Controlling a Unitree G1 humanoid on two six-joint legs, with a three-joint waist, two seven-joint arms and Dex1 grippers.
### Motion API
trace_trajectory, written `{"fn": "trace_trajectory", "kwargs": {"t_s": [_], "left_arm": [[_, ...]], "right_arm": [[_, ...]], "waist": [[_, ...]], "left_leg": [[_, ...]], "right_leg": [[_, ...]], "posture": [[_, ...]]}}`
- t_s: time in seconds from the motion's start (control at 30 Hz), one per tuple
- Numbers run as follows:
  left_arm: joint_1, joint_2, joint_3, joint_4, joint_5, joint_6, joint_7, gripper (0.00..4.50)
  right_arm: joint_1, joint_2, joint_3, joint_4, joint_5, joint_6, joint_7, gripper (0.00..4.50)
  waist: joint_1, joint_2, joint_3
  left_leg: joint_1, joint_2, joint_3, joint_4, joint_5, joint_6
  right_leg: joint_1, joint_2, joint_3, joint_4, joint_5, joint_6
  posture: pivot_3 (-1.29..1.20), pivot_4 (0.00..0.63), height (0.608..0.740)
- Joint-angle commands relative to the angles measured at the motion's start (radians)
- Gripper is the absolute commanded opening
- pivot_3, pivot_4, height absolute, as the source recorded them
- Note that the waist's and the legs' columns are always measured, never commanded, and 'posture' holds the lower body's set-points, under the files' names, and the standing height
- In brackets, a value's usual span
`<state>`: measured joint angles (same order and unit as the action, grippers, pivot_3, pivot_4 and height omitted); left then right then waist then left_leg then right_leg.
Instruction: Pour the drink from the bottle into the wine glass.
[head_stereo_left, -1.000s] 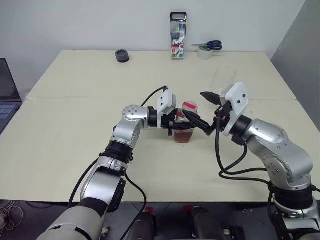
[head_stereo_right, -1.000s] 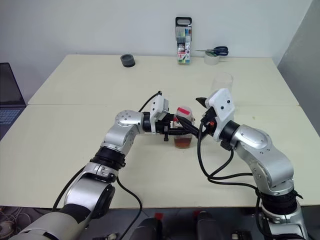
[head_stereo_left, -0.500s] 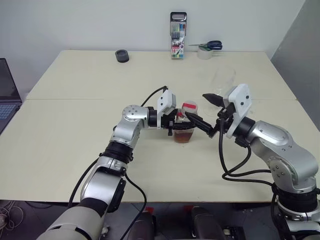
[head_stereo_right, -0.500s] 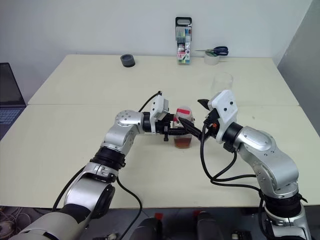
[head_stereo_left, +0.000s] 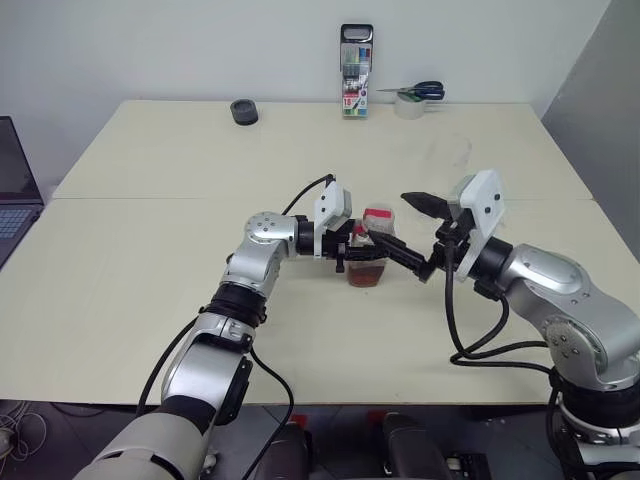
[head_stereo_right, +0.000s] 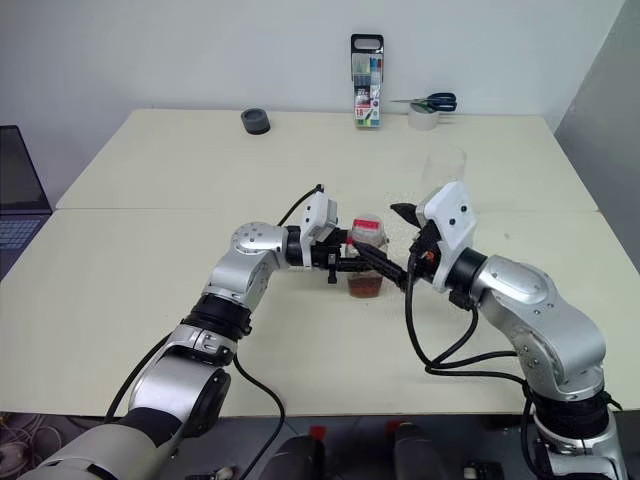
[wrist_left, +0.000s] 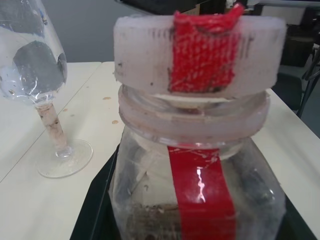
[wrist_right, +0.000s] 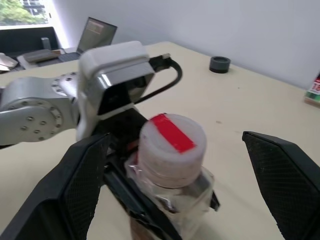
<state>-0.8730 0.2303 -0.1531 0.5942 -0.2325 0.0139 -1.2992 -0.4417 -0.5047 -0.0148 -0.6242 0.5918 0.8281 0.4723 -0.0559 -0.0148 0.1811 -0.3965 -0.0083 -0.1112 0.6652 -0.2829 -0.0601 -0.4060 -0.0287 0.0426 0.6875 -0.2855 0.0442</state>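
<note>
The bottle (head_stereo_left: 371, 256) stands upright near the middle of the table, a little reddish-brown drink (head_stereo_left: 368, 276) in its bottom. Its white cap with a red strip (wrist_right: 172, 143) is on. My left gripper (head_stereo_left: 357, 256) is shut on the bottle's body from the left. From the right, my right gripper (head_stereo_left: 387, 220) is open, and its two black fingers (wrist_right: 84, 186) stand apart on either side of the cap without touching it. The wine glass (head_stereo_right: 443, 166) stands upright behind my right hand, and its bowl and stem (wrist_left: 51, 131) look clear and empty.
A tall marker case (head_stereo_left: 356, 72) stands at the table's far edge, with scissors on a tape roll (head_stereo_left: 414, 97) to its right and a small black round object (head_stereo_left: 244, 111) to its left. A laptop (head_stereo_left: 14, 188) lies at the left edge.
My right wrist has rolled a little around the cap, still open. The bottle, the wine glass and my left gripper have stayed where they were.
</note>
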Motion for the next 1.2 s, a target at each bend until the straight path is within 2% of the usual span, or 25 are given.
{"fn": "trace_trajectory", "kwargs": {"t_s": [0.03, 0.6, 0.7, 0.9, 1.2], "left_arm": [[-0.025, -0.006, 0.009, -0.02, -0.009, -0.018, -0.004, 1.69], [-0.018, -0.008, 0.005, -0.029, -0.005, -0.021, -0.003, 1.69], [-0.016, -0.008, 0.005, -0.031, -0.005, -0.02, -0.002, 1.69], [-0.008, -0.01, 0.004, -0.038, -0.006, -0.017, -0.001, 1.69], [0.012, -0.009, 0.004, -0.061, -0.008, -0.005, 0.005, 1.68]], "right_arm": [[-0.009, 0.003, -0.031, -0.028, 0.031, 0.014, -0.015, 4.5], [-0.089, 0.043, 0.025, 0.077, 0.019, 0.018, -0.018, 4.5], [-0.093, 0.05, 0.026, 0.08, 0.021, 0.016, -0.019, 3.92], [-0.096, 0.052, 0.039, 0.07, 0.005, -0.001, -0.016, 1.8], [-0.054, -0.078, 0.158, 0.017, -0.236, -0.238, 0.055, 1.72]], "waist": [[0.0, 0.0, 0.0], [-0.001, 0.0, 0.0], [0.0, 0.0, 0.0], [0.0, 0.0, 0.0], [0.0, 0.0, 0.0]], "left_leg": [[0.0, 0.0, 0.0, 0.0, 0.0, 0.0], [0.0, 0.0, 0.0, 0.0, 0.0, 0.0], [0.0, 0.0, 0.0, 0.0, 0.0, 0.0], [0.0, 0.0, 0.0, 0.0, 0.0, 0.0], [0.0, 0.0, 0.0, 0.0, 0.0, 0.0]], "right_leg": [[0.0, 0.0, 0.0, 0.0, 0.0, 0.0], [0.0, 0.0, 0.0, 0.0, 0.0, 0.0], [0.0, 0.0, 0.0, 0.0, 0.0, 0.0], [0.0, 0.0, 0.0, 0.0, 0.0, 0.0], [0.0, 0.0, 0.0, 0.0, 0.0, 0.0]], "posture": [[0.0, 0.15, 0.74], [0.0, 0.15, 0.74], [0.0, 0.15, 0.74], [0.0, 0.15, 0.74], [0.0, 0.15, 0.74]]}}
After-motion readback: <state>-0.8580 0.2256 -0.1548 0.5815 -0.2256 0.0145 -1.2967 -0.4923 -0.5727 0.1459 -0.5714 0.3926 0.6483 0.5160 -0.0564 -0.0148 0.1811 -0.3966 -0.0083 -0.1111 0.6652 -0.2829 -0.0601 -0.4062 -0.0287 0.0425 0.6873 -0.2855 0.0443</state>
